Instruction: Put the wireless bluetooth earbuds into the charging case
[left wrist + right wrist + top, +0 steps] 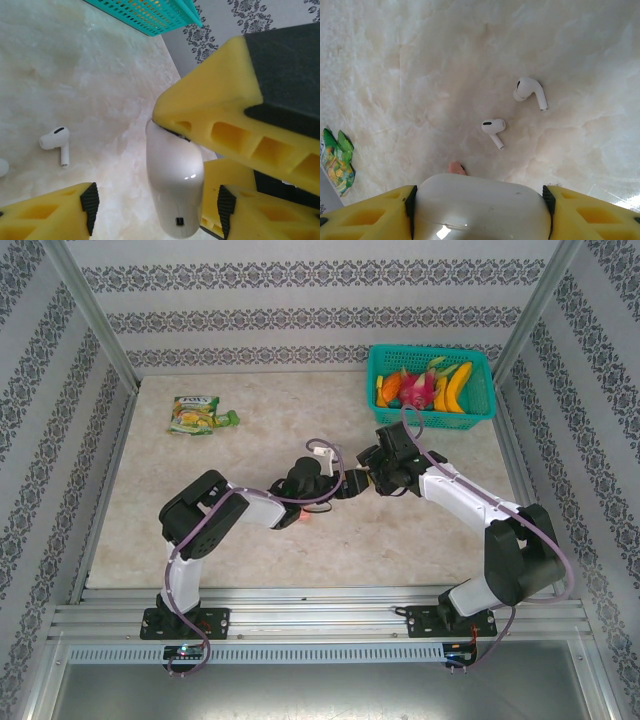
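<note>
Right wrist: right gripper clamps the charging case; left wrist: left gripper straddles it, fingers apart. Likely the case-opening step. Left must close and flip it open before white earbuds go in.

Earbuds loose, case gripped

One white earbud lies on its side on the pale marbled surface. A second white earbud lies near it, not touching — both stems slant down-right. The glossy pearl-white charging case sits clamped in the right gripper.
</note>
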Action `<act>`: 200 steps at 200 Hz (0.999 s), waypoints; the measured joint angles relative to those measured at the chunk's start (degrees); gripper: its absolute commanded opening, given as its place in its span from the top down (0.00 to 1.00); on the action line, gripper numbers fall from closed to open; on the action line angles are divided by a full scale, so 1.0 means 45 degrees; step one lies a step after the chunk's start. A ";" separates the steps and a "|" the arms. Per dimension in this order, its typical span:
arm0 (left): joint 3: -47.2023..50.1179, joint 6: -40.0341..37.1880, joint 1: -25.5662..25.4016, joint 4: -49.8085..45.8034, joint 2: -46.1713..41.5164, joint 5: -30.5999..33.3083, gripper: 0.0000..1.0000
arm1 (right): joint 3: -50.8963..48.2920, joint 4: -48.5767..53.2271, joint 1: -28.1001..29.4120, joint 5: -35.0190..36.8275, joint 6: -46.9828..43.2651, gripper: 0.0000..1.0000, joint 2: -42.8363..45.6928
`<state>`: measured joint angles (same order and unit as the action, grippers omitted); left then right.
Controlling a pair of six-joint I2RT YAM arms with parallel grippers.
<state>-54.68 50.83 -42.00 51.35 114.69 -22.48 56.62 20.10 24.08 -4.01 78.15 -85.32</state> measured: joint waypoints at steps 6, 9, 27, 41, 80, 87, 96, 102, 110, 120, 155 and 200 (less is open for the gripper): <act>-0.0063 0.0015 0.0000 0.0034 0.0029 0.0005 0.40 | 0.0000 -0.0024 0.0000 -0.0005 0.0000 0.39 0.0000; -0.0092 0.0063 0.0000 0.0039 0.0029 0.0005 0.41 | 0.0000 -0.0044 0.0000 -0.0005 0.0000 0.39 0.0000; -0.0253 0.0117 0.0000 0.0131 0.0034 0.0000 0.46 | 0.0000 -0.0063 0.0000 -0.0019 0.0029 0.39 0.0000; -0.0311 0.0136 -0.0005 0.0175 0.0034 0.0005 0.53 | 0.0000 -0.0146 -0.0053 -0.0044 0.0044 0.40 0.0000; -0.0335 0.0189 -0.0005 0.0223 0.0034 0.0000 0.59 | 0.0000 -0.0204 -0.0078 -0.0044 0.0136 0.39 0.0000; -0.0335 0.0189 -0.0005 0.0223 0.0034 0.0005 0.61 | 0.0000 -0.0209 -0.0078 -0.0049 0.0151 0.39 0.0000; -0.0335 0.0204 -0.0005 0.0228 0.0034 0.0010 0.62 | 0.0000 -0.0223 -0.0078 -0.0049 0.0189 0.39 0.0000; -0.0335 0.0223 -0.0005 0.0228 0.0034 0.0015 0.64 | 0.0000 -0.0243 -0.0078 -0.0049 0.0219 0.39 0.0000; -0.0335 0.0238 -0.0005 0.0228 0.0034 0.0039 0.65 | 0.0000 -0.0253 -0.0078 -0.0049 0.0238 0.40 0.0005; -0.0335 0.0262 -0.0005 0.0223 0.0034 0.0053 0.68 | 0.0000 -0.0257 -0.0078 -0.0049 0.0257 0.39 0.0015; -0.0335 0.0427 0.0000 0.0223 0.0034 0.0117 0.78 | 0.0000 -0.0287 -0.0087 -0.0044 0.0277 0.39 0.0053; -0.0335 0.0476 -0.0005 0.0277 0.0034 0.0053 0.89 | -0.0010 -0.0398 -0.0214 -0.0204 0.0257 0.17 0.0053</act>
<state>-56.18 52.97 -42.02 52.60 114.85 -22.24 56.58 18.31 23.11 -4.93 79.31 -85.08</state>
